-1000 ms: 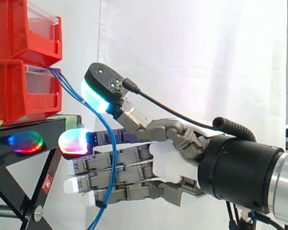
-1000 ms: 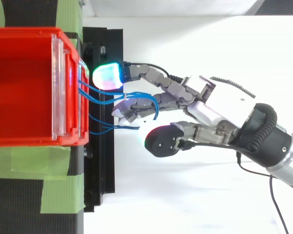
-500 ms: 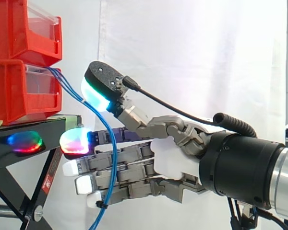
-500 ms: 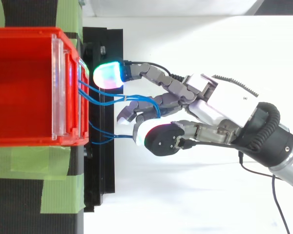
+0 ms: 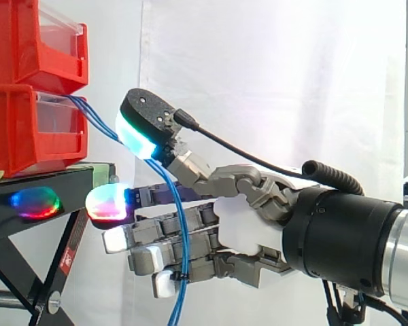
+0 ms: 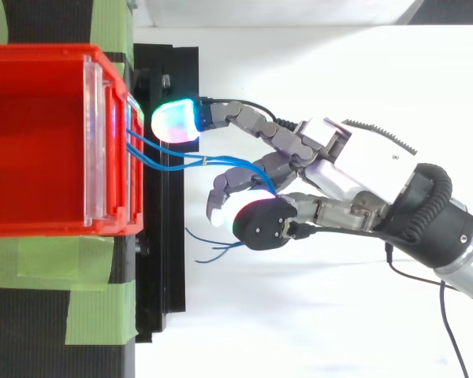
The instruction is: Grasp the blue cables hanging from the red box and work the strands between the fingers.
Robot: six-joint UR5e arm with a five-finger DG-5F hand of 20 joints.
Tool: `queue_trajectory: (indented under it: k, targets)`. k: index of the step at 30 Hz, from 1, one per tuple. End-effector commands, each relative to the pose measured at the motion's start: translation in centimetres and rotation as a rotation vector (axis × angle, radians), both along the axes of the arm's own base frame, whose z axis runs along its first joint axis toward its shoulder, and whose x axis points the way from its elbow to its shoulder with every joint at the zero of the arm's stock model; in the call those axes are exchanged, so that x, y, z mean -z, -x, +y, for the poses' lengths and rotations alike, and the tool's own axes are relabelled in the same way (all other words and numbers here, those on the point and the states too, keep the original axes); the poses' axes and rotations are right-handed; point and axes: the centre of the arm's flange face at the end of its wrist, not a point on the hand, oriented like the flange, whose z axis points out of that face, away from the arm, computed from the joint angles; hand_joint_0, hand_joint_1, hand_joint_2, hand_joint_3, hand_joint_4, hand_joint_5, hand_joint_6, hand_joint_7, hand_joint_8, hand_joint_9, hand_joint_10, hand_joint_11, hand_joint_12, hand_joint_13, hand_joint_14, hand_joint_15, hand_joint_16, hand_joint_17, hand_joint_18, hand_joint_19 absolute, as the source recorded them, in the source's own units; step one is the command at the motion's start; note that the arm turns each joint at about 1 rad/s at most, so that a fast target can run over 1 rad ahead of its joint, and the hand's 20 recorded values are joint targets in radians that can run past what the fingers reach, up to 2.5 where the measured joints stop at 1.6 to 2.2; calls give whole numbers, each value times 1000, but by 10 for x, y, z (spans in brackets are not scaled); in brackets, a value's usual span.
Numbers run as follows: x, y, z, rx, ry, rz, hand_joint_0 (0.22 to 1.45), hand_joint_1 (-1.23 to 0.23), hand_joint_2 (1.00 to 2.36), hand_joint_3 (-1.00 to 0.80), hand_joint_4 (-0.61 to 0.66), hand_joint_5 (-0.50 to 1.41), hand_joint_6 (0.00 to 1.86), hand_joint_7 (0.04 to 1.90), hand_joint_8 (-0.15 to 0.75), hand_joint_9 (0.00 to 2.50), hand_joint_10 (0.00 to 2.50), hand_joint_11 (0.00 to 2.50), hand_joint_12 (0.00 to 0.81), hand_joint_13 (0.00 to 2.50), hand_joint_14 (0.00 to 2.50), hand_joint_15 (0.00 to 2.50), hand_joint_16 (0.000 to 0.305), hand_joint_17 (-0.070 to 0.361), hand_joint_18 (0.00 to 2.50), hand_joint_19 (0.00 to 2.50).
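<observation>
Blue cables (image 5: 95, 117) leave front of lower red box (image 5: 27, 129) at left and slope right and down into hand (image 5: 241, 234); loose ends dangle below. Fingers (image 5: 156, 238) curled round strands, thumb pad (image 5: 139, 129) close above: gripping hold, probably so strands stay taut for working between fingers. Black stand (image 5: 47, 183) under box, just left of fingertips.

An upper bin (image 5: 34, 41) is stacked on a lower bin (image 5: 27, 129), set on the stand (image 5: 47, 180) at the left. From the lower bin's front the cables (image 5: 179, 227) are led rightward and down between the fingers (image 5: 143, 236) of the hand (image 5: 241, 231), right of the stand.
</observation>
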Motion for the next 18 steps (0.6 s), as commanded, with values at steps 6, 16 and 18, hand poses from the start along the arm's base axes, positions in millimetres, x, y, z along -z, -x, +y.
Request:
queue_trajectory:
  k: [6,16,18]
  targets:
    - [0,0,0,-2,1,3,721,-503,1000,-1000,265,-144,7,686,400,1044,6,1473,446,1268,394,1524,69,156,1206,1214]
    - [0,0,0,-2,1,3,730,-505,1000,-1000,285,-118,6,696,366,1046,592,1677,425,1164,1313,1335,62,140,1431,1687]
    - [0,0,0,-2,2,4,730,-506,1000,-1000,284,-114,7,697,368,1023,823,1666,432,1153,1494,1296,60,136,1405,1638]
